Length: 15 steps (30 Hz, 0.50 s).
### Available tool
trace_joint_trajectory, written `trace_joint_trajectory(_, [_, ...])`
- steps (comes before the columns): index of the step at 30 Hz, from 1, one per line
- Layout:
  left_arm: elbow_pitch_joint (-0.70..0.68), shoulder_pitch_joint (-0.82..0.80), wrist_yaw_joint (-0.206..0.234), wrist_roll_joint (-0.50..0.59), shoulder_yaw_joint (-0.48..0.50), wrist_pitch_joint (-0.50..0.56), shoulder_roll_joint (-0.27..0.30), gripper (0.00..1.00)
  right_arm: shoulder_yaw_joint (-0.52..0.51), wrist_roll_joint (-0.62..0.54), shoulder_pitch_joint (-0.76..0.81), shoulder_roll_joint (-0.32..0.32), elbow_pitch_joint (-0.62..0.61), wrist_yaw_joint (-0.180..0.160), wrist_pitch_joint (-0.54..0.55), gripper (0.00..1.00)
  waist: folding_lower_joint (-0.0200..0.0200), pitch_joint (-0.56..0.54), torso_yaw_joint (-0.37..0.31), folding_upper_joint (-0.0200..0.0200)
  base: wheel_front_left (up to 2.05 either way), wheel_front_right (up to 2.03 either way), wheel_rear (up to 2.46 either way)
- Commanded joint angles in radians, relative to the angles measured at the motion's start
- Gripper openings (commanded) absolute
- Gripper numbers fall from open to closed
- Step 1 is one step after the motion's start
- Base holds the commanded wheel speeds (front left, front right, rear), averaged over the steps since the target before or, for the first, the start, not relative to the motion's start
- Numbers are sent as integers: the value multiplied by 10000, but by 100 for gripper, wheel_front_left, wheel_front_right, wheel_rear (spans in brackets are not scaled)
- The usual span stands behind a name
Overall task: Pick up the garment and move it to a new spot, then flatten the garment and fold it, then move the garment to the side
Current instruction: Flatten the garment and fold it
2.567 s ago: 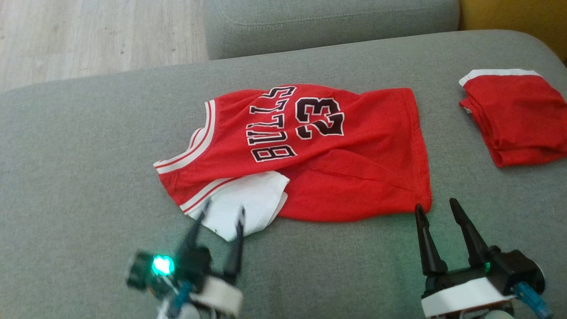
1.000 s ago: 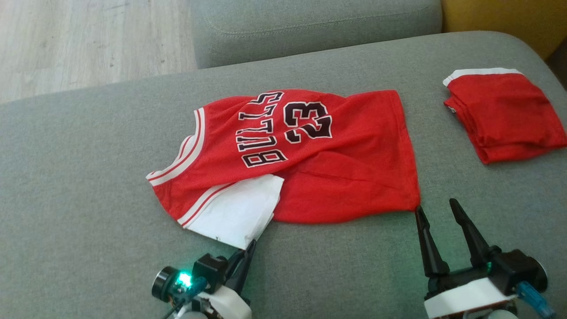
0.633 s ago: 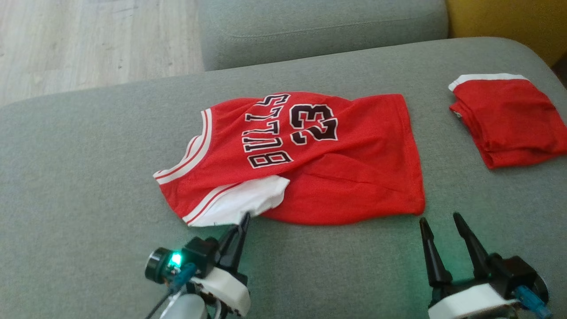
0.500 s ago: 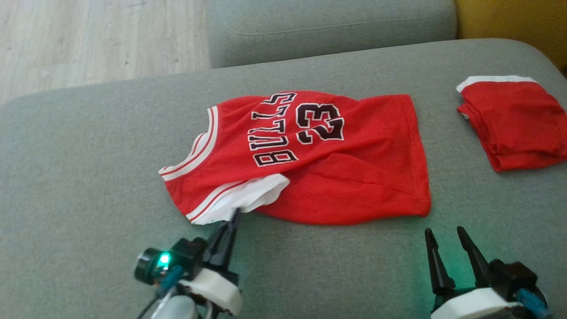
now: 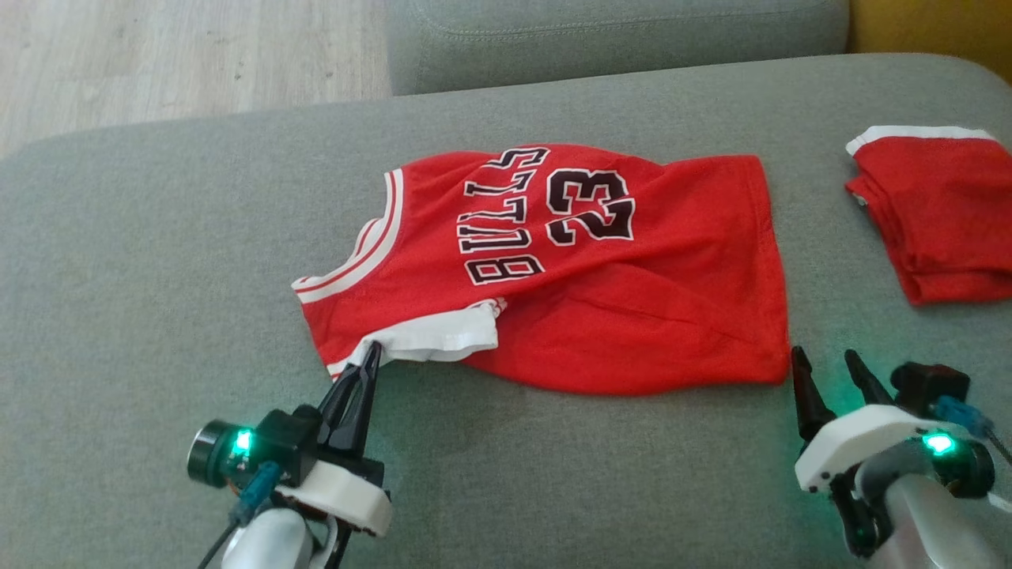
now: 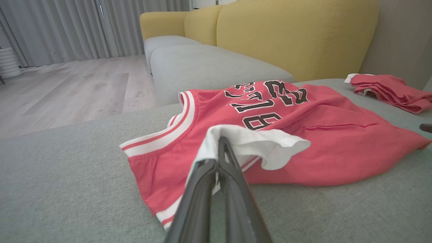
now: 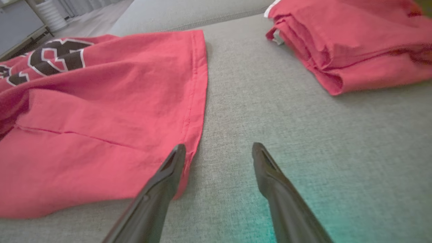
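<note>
Beside the jersey (image 5: 632, 300) hem corner, right pincer (image 5: 824, 356) gapes over cushion (image 5: 553, 474).

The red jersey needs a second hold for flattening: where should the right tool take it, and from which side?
Its near right hem corner, approached low from the near edge: that corner lies flat on the sofa beside the open right tool, opposite the white flap the left tool pinches.

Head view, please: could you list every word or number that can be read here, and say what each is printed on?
"BULLS": black white-edged letters on the red jersey.
"23": beside it, on the same jersey.
The folded red garment shows no text.
</note>
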Motion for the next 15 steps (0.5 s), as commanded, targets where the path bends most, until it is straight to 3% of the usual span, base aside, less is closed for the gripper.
trace_joint_trajectory(1, [-380, -540, 60, 125, 376, -122, 168, 0, 205, -133, -481, -75, 29, 65, 58, 100, -1, 61, 56, 0, 0, 0, 0])
trace_joint_trajectory(14, [-491, -649, 19, 307, 330, -122, 80, 0, 600, -540, -1180, 182, 1609, 65, 97, 100, -1, 275, 466, 0, 0, 0, 0])
trace_joint_trajectory(15, [-486, -642, 17, 311, 338, -122, 84, 0, 660, -554, -1200, 200, 1715, 65, 129, 91, -1, 270, 489, 0, 0, 0, 0])
